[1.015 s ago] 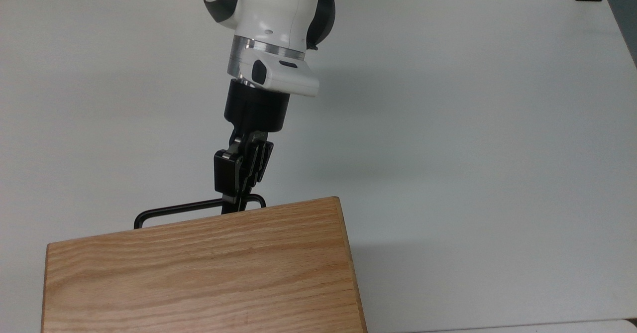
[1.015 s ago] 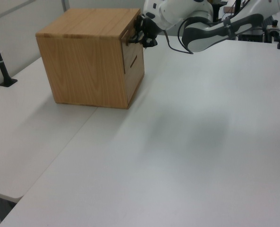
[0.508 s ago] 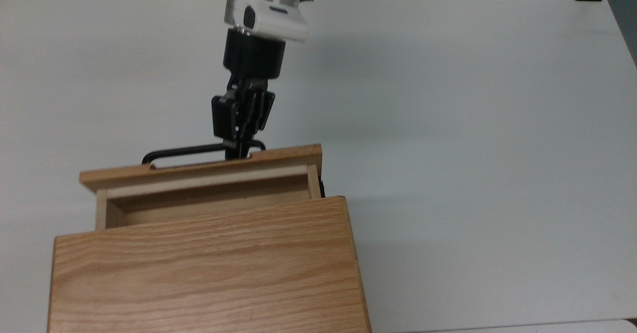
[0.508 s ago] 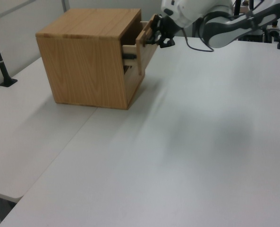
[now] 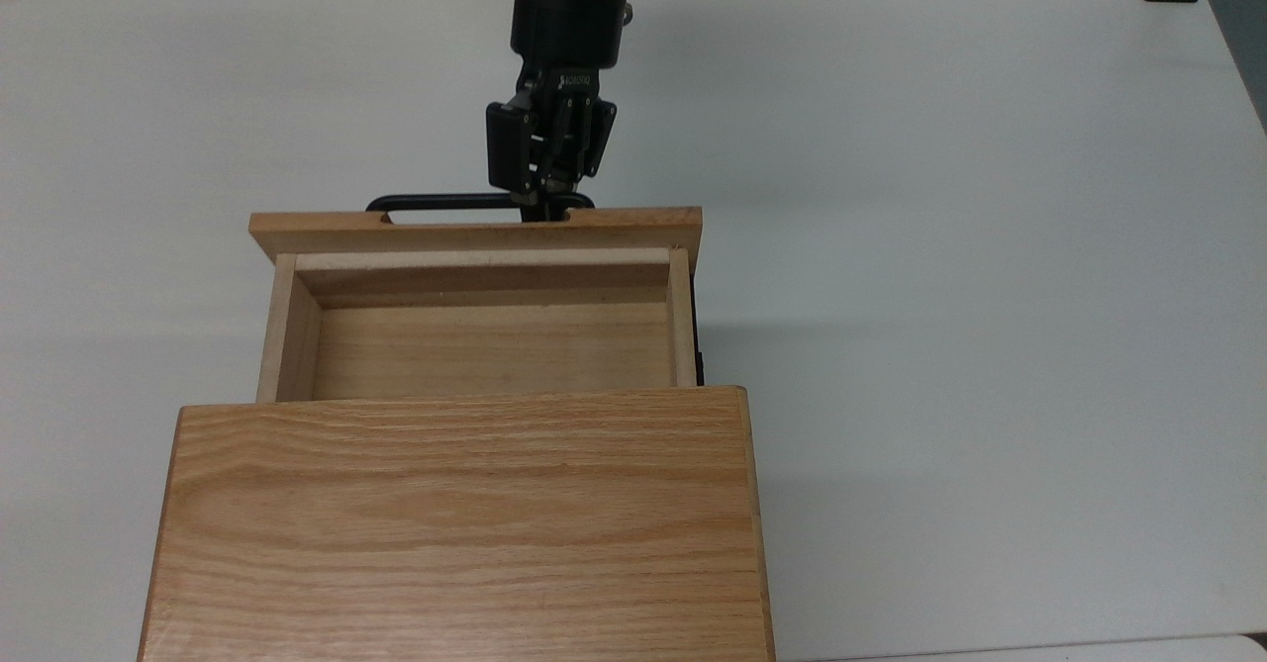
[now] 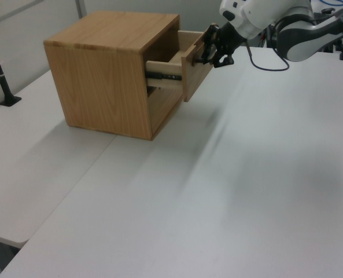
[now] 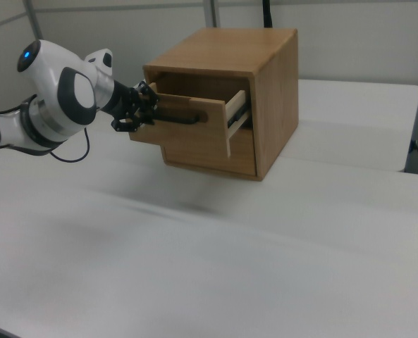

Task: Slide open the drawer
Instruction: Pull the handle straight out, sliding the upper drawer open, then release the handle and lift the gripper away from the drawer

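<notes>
We see the gripper [image 5: 547, 192] clamped on the drawer [image 5: 475, 321] handle [image 5: 445, 203]; the top view reveals its bare inside.

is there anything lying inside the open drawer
No, in the top view the drawer is pulled out and its pale wood floor is bare.

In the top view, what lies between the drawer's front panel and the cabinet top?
The drawer's open, empty pale-wood inside lies between its front panel and the cabinet top, as the top view shows.
</notes>
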You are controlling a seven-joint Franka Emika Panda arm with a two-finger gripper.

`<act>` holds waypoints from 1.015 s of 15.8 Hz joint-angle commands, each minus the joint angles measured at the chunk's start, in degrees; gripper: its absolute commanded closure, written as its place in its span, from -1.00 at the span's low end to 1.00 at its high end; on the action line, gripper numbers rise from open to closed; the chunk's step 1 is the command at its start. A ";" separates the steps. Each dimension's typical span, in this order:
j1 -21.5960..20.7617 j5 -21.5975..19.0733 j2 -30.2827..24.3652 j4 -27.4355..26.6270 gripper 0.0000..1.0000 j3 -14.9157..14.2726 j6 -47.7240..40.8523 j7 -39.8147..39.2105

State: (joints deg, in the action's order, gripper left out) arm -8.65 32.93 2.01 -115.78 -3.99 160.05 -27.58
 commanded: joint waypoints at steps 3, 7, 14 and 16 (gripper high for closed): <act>-1.54 -0.67 -10.36 -6.82 0.87 0.03 -3.41 4.20; -2.16 -3.66 -14.39 -9.45 0.88 0.03 -6.24 4.11; -3.48 -6.56 -15.64 -9.20 -0.03 0.12 -13.27 4.29; -3.48 -8.05 -15.29 -8.33 -1.00 0.30 -13.88 4.73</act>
State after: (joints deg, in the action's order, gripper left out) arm -11.11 26.94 -10.03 -124.81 -3.83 148.00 -25.71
